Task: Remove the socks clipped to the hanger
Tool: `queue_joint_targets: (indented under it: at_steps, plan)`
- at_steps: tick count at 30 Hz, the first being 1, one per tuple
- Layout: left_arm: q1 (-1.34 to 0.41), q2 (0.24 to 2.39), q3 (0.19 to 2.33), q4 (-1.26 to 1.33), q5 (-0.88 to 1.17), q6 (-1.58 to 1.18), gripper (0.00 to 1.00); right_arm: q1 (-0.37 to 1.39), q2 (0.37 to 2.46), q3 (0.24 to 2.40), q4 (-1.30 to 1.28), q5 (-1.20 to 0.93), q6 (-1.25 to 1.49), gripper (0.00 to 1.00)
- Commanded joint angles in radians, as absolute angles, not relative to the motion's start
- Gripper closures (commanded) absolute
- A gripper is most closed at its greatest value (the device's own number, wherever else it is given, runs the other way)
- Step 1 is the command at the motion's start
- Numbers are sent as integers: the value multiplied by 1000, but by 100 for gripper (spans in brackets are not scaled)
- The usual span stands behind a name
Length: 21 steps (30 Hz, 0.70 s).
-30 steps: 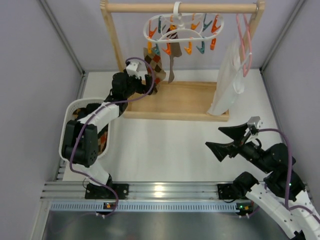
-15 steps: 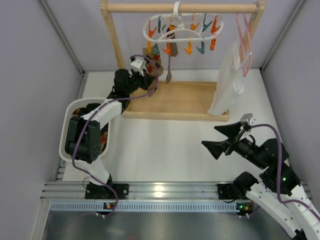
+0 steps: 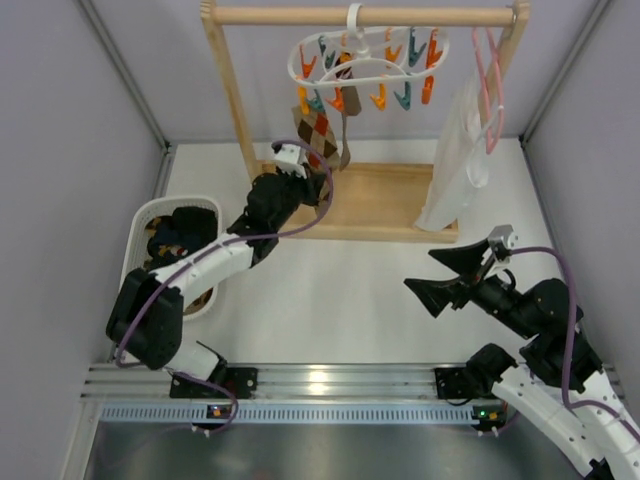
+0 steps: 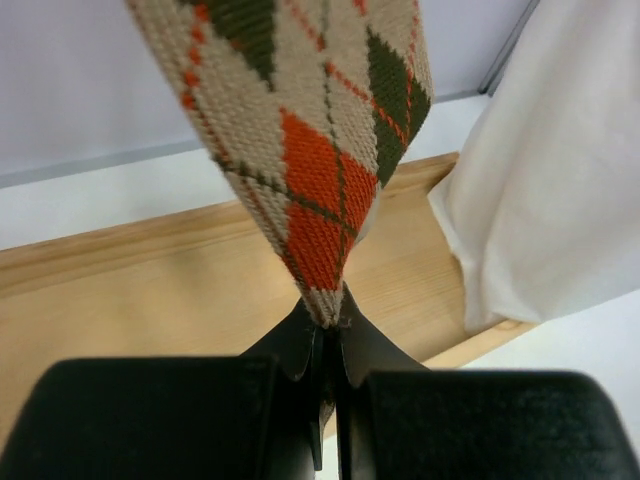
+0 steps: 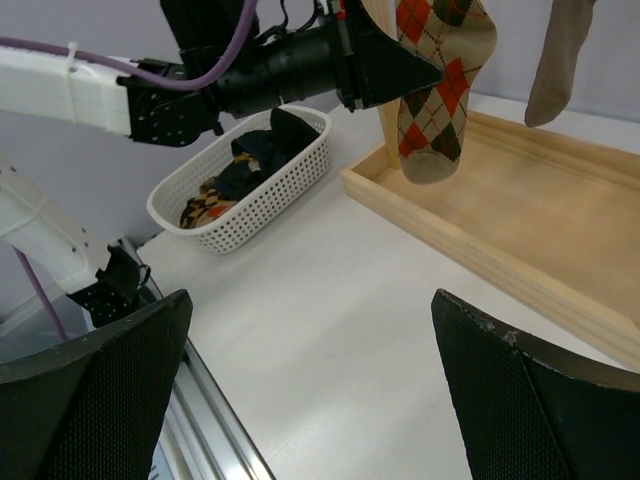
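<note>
Left gripper (image 4: 330, 335) pinching lower part of argyle sock (image 4: 320, 150); sock hanging clipped under hanger (image 3: 365, 55). Right gripper (image 3: 420, 272) spread, well apart. Pull down steadily toward basket (image 3: 175, 201); avoid jerking hanger off rail (image 3: 300, 15).

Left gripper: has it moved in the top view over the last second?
Yes. The left gripper shifted right, away from the rack's left post, and closed on the argyle sock above its toe.
</note>
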<state>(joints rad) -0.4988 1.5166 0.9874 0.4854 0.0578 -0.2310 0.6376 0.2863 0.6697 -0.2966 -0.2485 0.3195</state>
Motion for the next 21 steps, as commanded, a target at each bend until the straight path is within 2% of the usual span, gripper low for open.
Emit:
queue_joint_targets:
  at_steps: [1,6,10,16,21]
  plan:
    - [-641,1411,950,520,-230,-264,100,644,288,730,-241,-223,353,1]
    - [-836,1456,1044,373,-600,-193,100,644,321,787,-262,-151,354,1]
    - [-977,1528,1132,315,-765,-138,100,646,371,886,-293,-95,336,1]
    - [-1086,1653,1297,267,-957,-26,100,644,469,1063,-334,49,336,0]
    - [-1138,1765,1442,268,-1083,156,100,646,650,1280,-377,97,275,1]
